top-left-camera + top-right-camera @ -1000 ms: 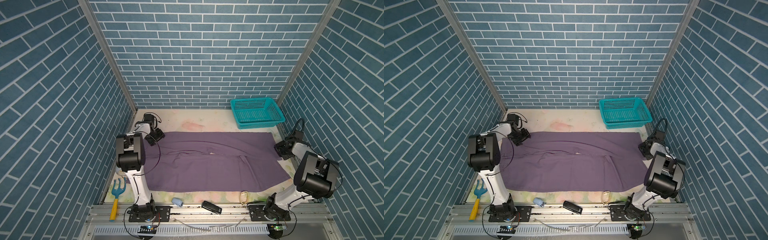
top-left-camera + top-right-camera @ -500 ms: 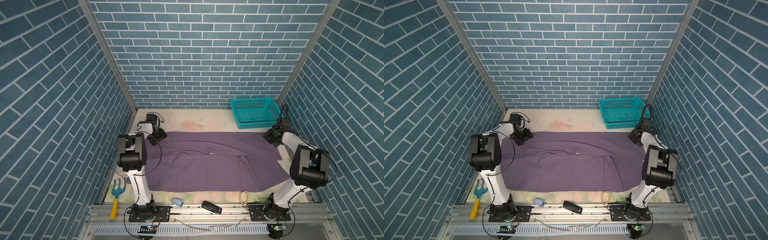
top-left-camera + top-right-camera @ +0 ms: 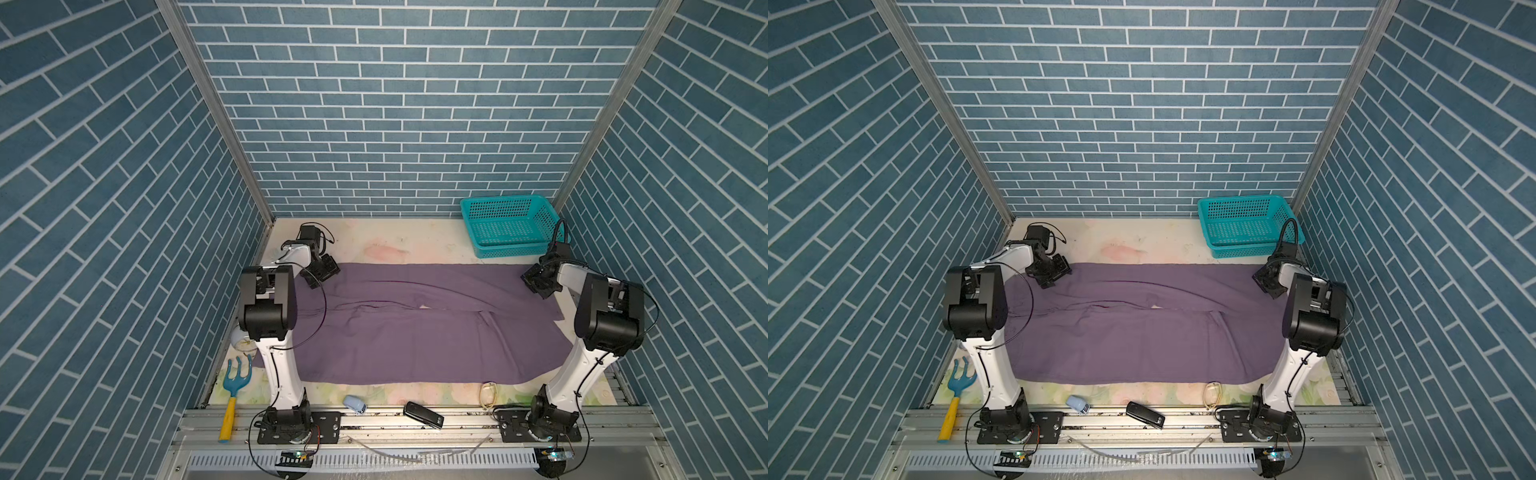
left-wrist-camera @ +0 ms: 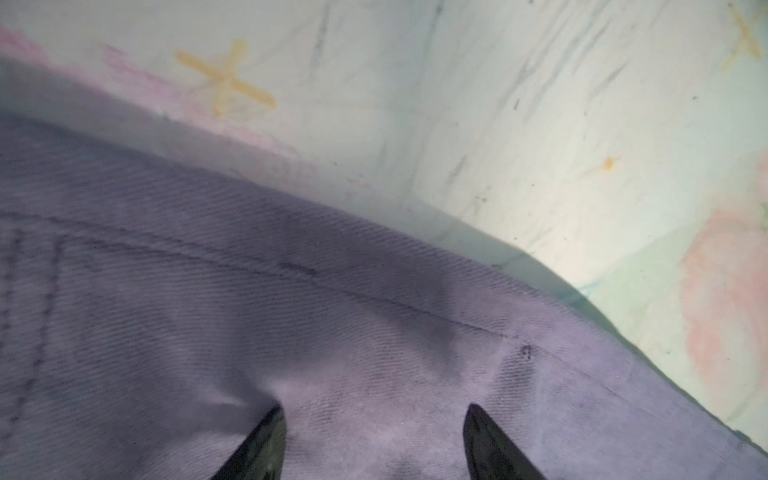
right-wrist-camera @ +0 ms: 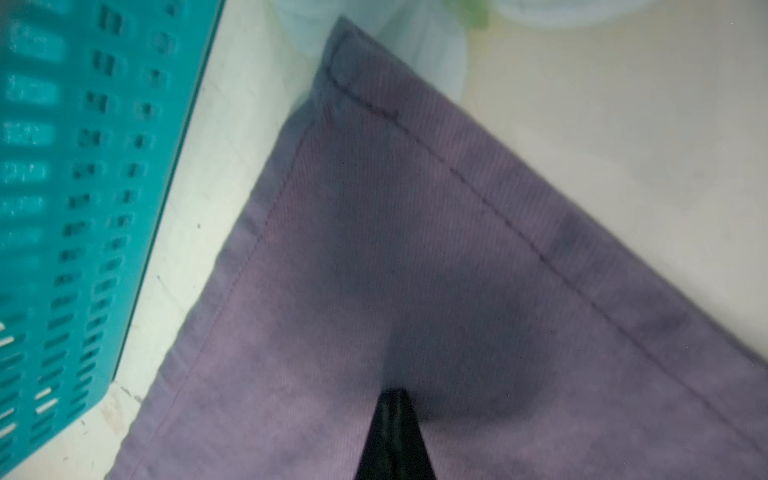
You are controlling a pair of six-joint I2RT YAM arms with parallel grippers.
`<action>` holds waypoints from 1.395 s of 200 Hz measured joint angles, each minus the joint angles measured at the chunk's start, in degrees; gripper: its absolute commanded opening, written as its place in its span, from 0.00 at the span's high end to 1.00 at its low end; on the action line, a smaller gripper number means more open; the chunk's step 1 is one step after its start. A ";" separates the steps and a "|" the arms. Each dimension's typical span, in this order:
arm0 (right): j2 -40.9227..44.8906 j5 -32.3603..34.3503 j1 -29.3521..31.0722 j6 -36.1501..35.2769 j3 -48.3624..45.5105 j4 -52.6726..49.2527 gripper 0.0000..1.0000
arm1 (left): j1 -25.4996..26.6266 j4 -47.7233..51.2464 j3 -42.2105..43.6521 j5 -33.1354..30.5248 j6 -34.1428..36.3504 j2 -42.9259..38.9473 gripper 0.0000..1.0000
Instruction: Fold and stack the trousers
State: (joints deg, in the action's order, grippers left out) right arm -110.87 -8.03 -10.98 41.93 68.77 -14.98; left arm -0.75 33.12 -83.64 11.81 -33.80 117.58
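Observation:
The muted purple trousers (image 3: 415,332) (image 3: 1142,340) lie spread flat across the table, legs running left to right. My left gripper (image 3: 322,276) (image 3: 1054,274) is at their far left corner. In the left wrist view it (image 4: 374,415) is open, both fingertips (image 4: 272,428) pressed into the fabric (image 4: 208,291) near a stitched edge. My right gripper (image 3: 536,282) (image 3: 1264,282) hangs over the far right hem corner. In the right wrist view it (image 5: 395,399) is shut, jaws together, above the hemmed corner (image 5: 415,249) with no fabric seen between them.
A teal basket (image 3: 511,226) (image 3: 1246,224) (image 5: 62,208) stands at the back right, close to the right gripper. Along the front edge lie a blue and yellow toy rake (image 3: 235,382), a small blue object (image 3: 354,404), a black device (image 3: 423,414) and a clear loop (image 3: 488,392).
My right arm has swung from the trousers' right edge to their far right corner by the basket, and its jaws have closed. The left arm has barely moved.

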 measured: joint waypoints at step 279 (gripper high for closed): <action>3.45 -13.03 -1.84 1.03 1.97 4.76 1.00 | 4.68 8.09 -8.26 -2.03 1.36 2.69 0.29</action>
State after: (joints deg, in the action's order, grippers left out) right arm -107.42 -21.06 -12.82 42.96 70.74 -10.22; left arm 3.92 41.21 -91.90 9.78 -32.45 120.27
